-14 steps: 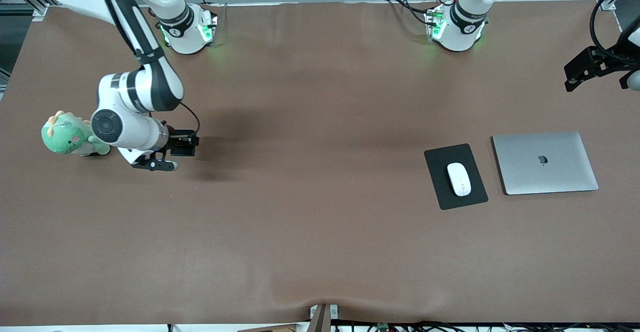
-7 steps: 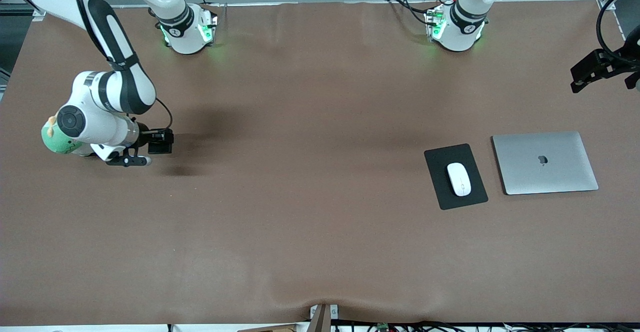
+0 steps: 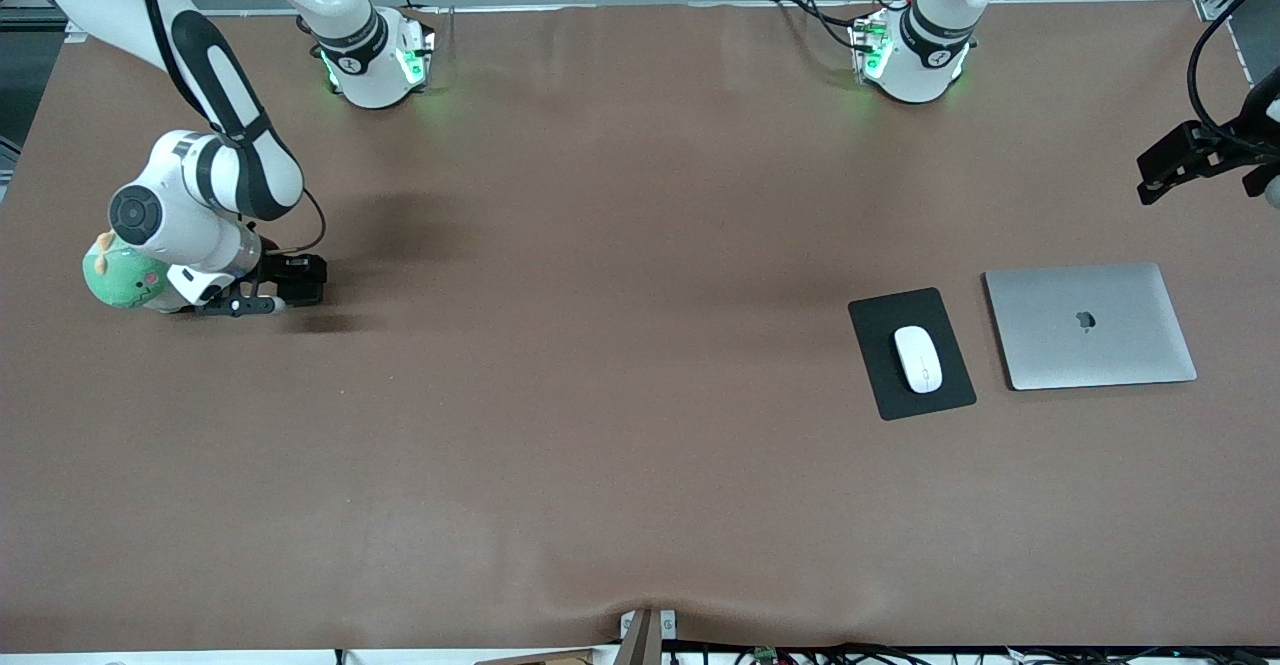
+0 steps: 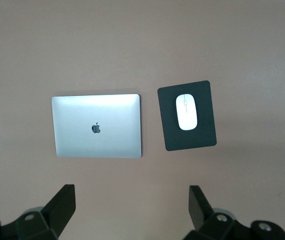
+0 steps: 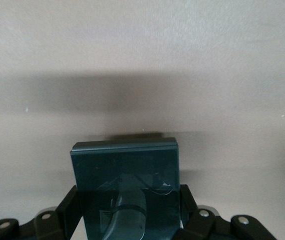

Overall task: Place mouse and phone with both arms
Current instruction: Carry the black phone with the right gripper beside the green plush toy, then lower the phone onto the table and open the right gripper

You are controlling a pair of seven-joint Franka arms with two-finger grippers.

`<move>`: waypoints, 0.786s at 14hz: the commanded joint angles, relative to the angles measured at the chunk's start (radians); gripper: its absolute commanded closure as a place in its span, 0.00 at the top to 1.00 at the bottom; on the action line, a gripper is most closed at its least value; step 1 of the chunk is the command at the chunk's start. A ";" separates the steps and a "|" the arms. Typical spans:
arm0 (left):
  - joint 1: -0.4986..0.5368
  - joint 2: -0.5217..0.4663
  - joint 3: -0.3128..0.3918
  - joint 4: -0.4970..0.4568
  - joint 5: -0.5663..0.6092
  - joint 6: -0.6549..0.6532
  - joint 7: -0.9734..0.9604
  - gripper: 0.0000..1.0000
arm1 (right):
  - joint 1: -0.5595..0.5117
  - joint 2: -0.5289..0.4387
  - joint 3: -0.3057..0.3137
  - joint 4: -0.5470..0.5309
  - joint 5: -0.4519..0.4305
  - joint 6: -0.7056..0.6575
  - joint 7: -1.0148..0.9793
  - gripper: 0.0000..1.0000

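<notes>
The white mouse (image 3: 918,358) lies on a black mouse pad (image 3: 890,385) beside a closed silver laptop (image 3: 1090,325), toward the left arm's end of the table; mouse (image 4: 186,112) also shows in the left wrist view. My right gripper (image 3: 300,281) is shut on the black phone (image 5: 125,185) and holds it low over the table next to a green plush toy (image 3: 125,277). In the front view the phone (image 3: 305,279) shows as a small dark block at the fingers. My left gripper (image 4: 132,205) is open and empty, high at the table's edge (image 3: 1180,160).
The green plush toy stands at the right arm's end of the table, partly hidden by the right arm. The laptop (image 4: 97,126) and mouse pad (image 4: 202,137) show in the left wrist view. Brown cloth covers the table (image 3: 620,345).
My right gripper with the phone has moved toward the right arm's end of the table and lower, close to the plush toy. The left gripper shifted slightly at the table's edge.
</notes>
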 commanded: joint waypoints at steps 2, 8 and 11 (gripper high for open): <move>0.009 -0.020 -0.002 -0.016 -0.020 0.017 0.016 1.00 | -0.025 0.014 0.006 -0.015 -0.008 0.035 -0.016 0.00; 0.009 -0.027 -0.001 -0.013 -0.020 -0.006 0.014 1.00 | -0.025 0.019 -0.005 0.021 -0.008 -0.011 -0.018 1.00; 0.009 -0.027 -0.002 -0.011 -0.020 -0.006 0.016 1.00 | -0.025 0.011 -0.008 0.104 -0.008 -0.140 -0.097 1.00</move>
